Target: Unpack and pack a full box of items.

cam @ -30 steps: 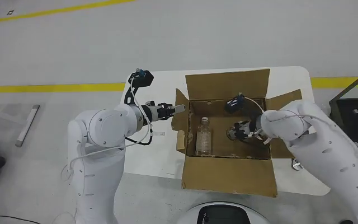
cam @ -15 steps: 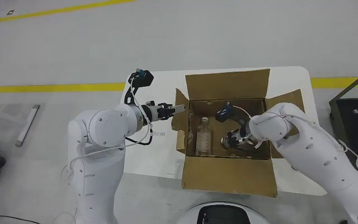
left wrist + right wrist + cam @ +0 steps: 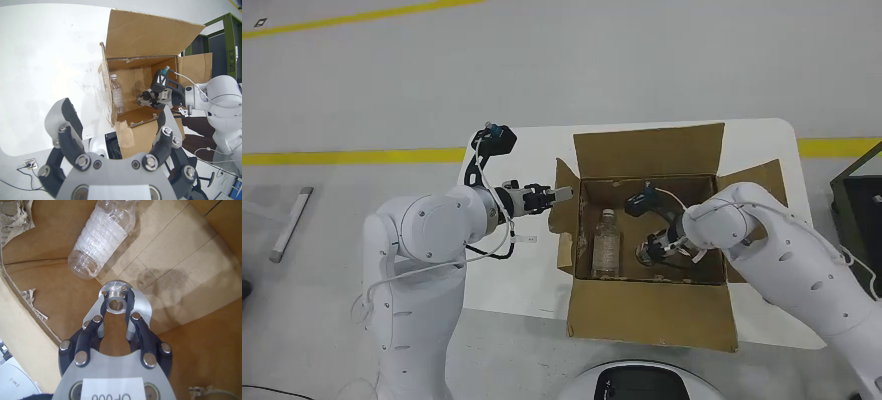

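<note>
An open cardboard box (image 3: pixel 650 300) stands on the white table (image 3: pixel 532 275). A clear plastic bottle (image 3: pixel 606 243) (image 3: pixel 102 243) (image 3: pixel 117 98) lies on the box floor along its left wall. My right gripper (image 3: pixel 116 299) (image 3: pixel 650 250) is down inside the box, shut on a round metal flange (image 3: pixel 115 294) (image 3: pixel 140 98) just beside the bottle's base. My left gripper (image 3: pixel 117 115) (image 3: pixel 560 194) hovers open and empty over the table, just outside the box's left wall.
The box flaps stand open at the back (image 3: pixel 647 150) and right (image 3: pixel 752 180); the left flap is torn. A green metal frame (image 3: pixel 857 190) stands beyond the table's right end. Bare table lies left of the box.
The right gripper has moved leftward inside the box with the flange, toward the bottle's base. The left arm has stayed still.
</note>
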